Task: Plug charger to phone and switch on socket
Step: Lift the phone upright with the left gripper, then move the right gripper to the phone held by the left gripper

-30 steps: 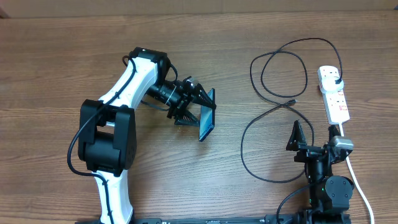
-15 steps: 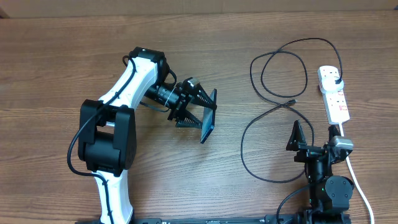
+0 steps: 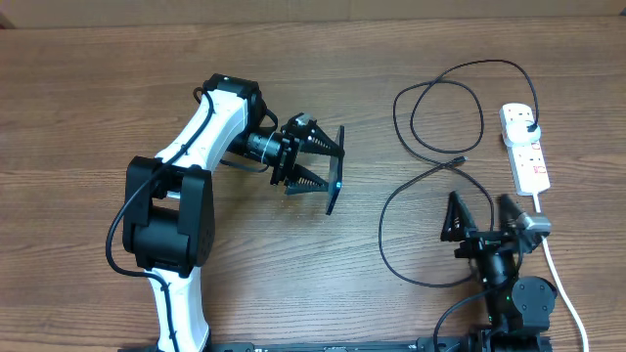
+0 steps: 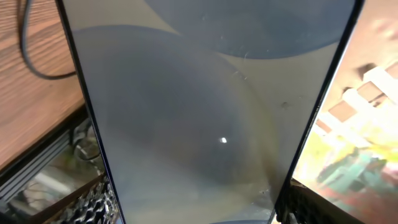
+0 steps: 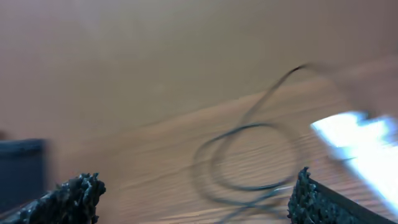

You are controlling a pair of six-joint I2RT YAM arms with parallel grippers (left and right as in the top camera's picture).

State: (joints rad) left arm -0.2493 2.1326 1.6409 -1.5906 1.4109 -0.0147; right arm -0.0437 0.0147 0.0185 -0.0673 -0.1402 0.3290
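Viewing overhead, we are clamping the slim dark-edged phone (image 3: 332,200) in the left tool (image 3: 331,168); the right tool (image 3: 479,215) is gaping near the looped black charger cable (image 3: 442,167). Left wrist: screen (image 4: 199,124) filling most of the view. Right wrist: blurred loops (image 5: 245,127); pinching its tip (image 3: 460,156) probably comes next.

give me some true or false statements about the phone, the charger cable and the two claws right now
1. The left claw grips the phone. True.
2. The charger is plugged into the phone. False: its connector tip lies on the table, apart from the phone.
3. The right claw holds the cable. False: it is open and empty.
4. The socket lies on the table beside the cable loops. True.
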